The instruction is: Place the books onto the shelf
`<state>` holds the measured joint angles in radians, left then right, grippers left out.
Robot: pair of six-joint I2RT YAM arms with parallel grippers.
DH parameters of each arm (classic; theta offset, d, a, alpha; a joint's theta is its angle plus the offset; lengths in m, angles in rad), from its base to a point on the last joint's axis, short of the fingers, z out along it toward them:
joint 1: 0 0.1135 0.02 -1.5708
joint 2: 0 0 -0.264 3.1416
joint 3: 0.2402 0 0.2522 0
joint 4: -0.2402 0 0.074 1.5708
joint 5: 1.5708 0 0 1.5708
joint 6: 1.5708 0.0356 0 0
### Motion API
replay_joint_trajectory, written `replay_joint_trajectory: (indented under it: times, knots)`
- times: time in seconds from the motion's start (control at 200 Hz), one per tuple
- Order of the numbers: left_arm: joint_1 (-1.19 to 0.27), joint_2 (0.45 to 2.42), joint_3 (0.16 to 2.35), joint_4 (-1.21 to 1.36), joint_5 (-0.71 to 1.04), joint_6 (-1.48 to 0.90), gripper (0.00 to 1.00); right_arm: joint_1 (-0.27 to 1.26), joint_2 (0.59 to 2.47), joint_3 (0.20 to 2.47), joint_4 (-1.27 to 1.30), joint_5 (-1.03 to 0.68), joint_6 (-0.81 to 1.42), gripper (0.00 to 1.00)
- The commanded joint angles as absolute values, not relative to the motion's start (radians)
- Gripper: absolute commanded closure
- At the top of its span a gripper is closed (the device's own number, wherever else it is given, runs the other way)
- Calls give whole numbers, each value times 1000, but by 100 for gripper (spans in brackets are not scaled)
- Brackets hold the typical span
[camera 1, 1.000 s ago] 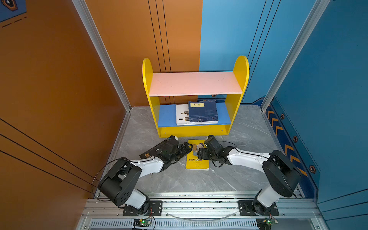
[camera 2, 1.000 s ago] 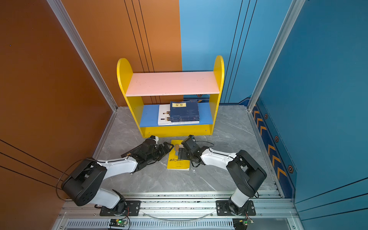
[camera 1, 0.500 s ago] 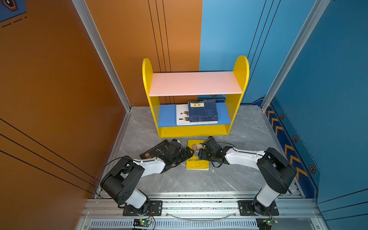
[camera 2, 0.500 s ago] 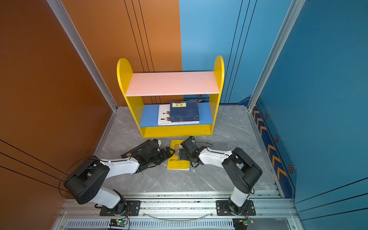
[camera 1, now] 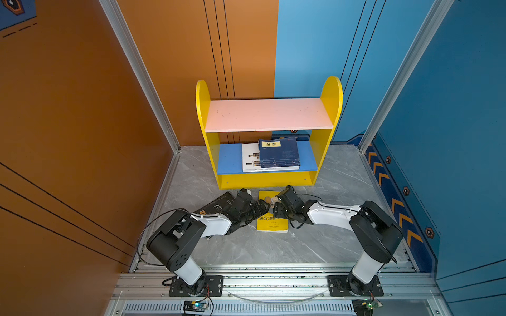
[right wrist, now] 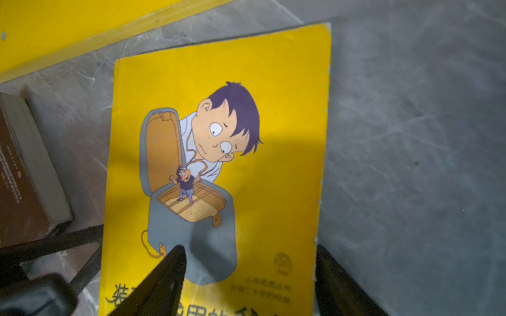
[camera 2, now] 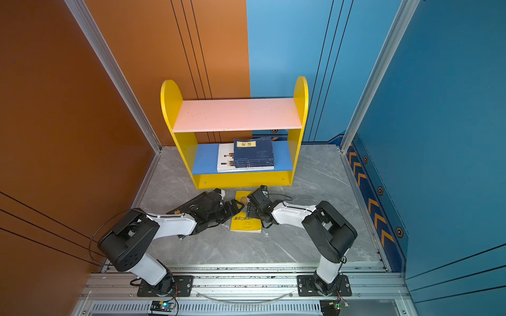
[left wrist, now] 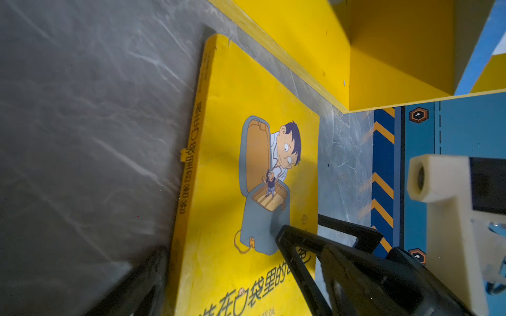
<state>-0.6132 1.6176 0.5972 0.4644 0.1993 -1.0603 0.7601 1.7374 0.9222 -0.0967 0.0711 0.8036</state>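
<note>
i work in a lab test booth: orange panels [camera 1: 68, 123] and blue panels [camera 1: 451, 123] wall me in, aluminium rail [camera 1: 273, 283] under my bases [camera 1: 216, 286], a bare circuit board [camera 1: 195, 305] beside it.

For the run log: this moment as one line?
yellow cartoon-man paperback: flat on floor before yellow two-tier shelf | left gripper: open, astride spine edge | right gripper: open, astride opposite edge

The shelf [camera 1: 267, 181] stands upright, its pink upper board [camera 1: 268, 115] bare. On its blue lower board [camera 1: 228, 158] navy books [camera 1: 278, 153] lie flat atop a white book [camera 1: 249, 158]. Just before the shelf's base a yellow book [camera 1: 272, 225] lies flat, cover up. Left of it lies a black book [camera 1: 216, 203], partly hidden.
</note>
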Motion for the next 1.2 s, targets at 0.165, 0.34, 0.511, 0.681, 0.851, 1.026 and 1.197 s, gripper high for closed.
replay_joint_trajectory:
  times: [0.165, 0.34, 0.511, 0.681, 0.851, 1.026, 1.197]
  knots:
    - [-625, 1659, 604, 557, 322, -1103, 19, 775, 1783, 919, -97, 11, 819, 34]
    - [-622, 1652, 602, 615, 366, -1093, 23, 776, 1788, 918, -97, 11, 818, 35]
    - [-633, 1671, 602, 741, 419, -1113, 26, 776, 1793, 922, -98, 8, 820, 35]
    - [-662, 1687, 633, 762, 436, -1106, 26, 776, 1794, 922, -98, 8, 819, 34]
    - [-685, 1705, 656, 794, 458, -1097, 27, 776, 1793, 922, -97, 6, 819, 34]
    - [-698, 1719, 670, 820, 472, -1103, 27, 777, 1795, 922, -98, 5, 819, 35]
    - [-706, 1713, 677, 856, 483, -1106, 27, 778, 1796, 922, -98, 5, 819, 35]
